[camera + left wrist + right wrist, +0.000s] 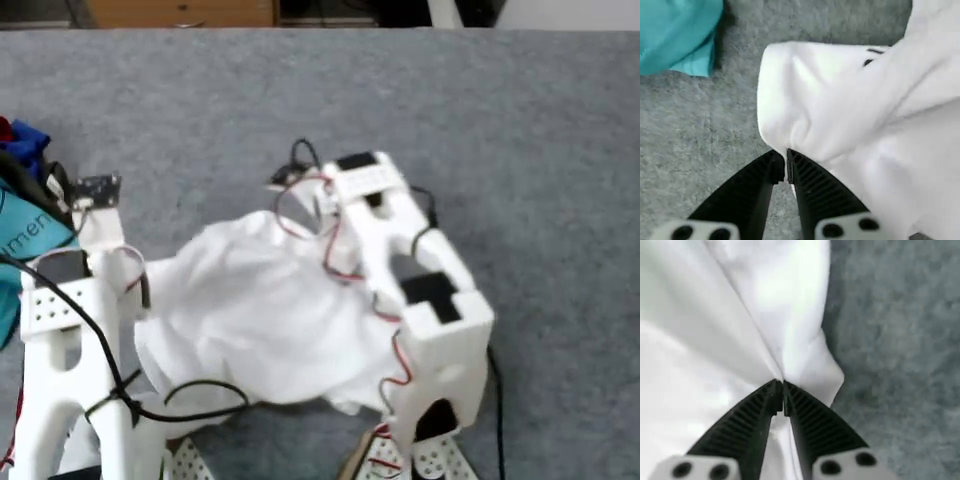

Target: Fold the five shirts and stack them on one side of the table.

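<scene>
High view: white shirt (250, 310) bunched mid-frame | soft, light, limp | edges pinched in both jaws | corners judged best hold

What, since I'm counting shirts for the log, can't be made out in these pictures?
High view: teal shirt and blue cloth are cut off by the picture's edge.
High view: the arms cover part of the white shirt, so its folds are unclear.
Shirt count: cannot tell.

Grey felt tabletop (520, 110); wooden cabinet (180, 12) beyond far edge.
</scene>
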